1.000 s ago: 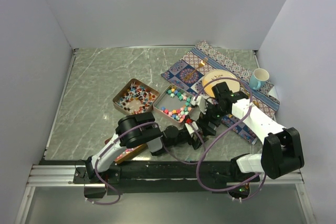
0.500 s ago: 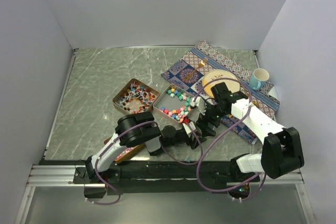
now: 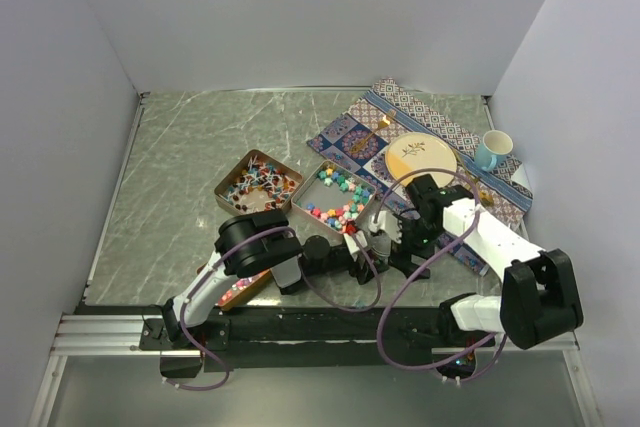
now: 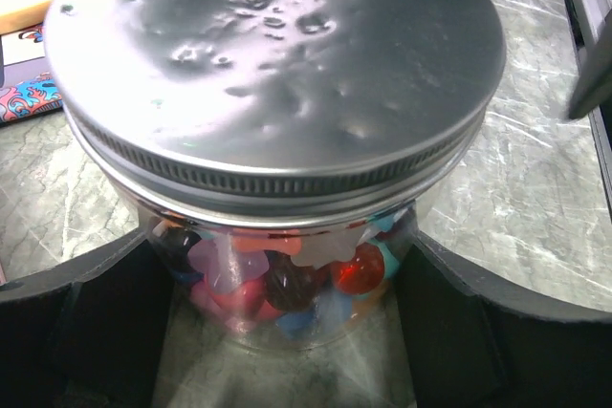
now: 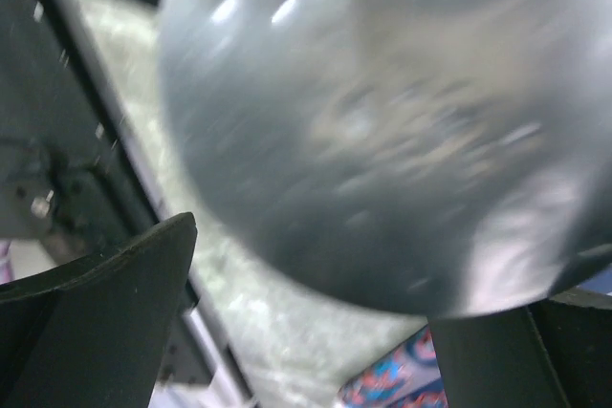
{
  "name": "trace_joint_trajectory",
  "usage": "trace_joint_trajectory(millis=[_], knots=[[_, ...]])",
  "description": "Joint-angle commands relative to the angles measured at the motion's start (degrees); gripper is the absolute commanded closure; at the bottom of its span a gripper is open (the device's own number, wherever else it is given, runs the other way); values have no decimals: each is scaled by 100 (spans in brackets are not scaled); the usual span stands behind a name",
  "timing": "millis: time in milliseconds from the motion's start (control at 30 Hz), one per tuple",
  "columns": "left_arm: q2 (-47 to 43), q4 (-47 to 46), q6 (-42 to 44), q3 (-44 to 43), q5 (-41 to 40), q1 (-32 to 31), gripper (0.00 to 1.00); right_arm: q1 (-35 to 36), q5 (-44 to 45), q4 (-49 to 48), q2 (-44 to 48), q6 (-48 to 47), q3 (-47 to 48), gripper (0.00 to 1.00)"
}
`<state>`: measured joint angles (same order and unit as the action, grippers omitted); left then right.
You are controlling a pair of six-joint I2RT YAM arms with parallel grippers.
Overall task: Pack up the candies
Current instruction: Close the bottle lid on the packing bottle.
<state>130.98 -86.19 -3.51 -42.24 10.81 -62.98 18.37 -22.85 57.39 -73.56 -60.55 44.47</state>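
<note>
Newly clamping jar [image 4: 239,317] of candies [image 4: 287,279] in left gripper [image 4: 287,341]; newly over lid [image 4: 277,54], right gripper [image 5: 306,332] spread wide, empty; tightening likely next.

A grey-green marbled desk [image 3: 200,147] with pale veins forms the base of a plain booth. A white back wall [image 3: 320,17], left wall [image 3: 50,167] and right wall [image 3: 590,77] close it in. A ribbed metal rail [image 3: 100,332] runs along its near edge. The light is soft and even.
</note>
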Motion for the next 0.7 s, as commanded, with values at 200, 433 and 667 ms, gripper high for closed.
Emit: trace_joint_trajectory(millis=[200, 433, 667], knots=[[349, -1058, -466, 330, 106, 172, 51, -1195, -245, 1477, 860, -1071, 1133, 0], [323, -917, -484, 313, 220, 233, 50, -687, -642, 1423, 229, -1677, 2196, 0], [305, -890, -431, 365, 220, 251, 49, -220, -957, 2513, -1186, -2434, 3496, 0]])
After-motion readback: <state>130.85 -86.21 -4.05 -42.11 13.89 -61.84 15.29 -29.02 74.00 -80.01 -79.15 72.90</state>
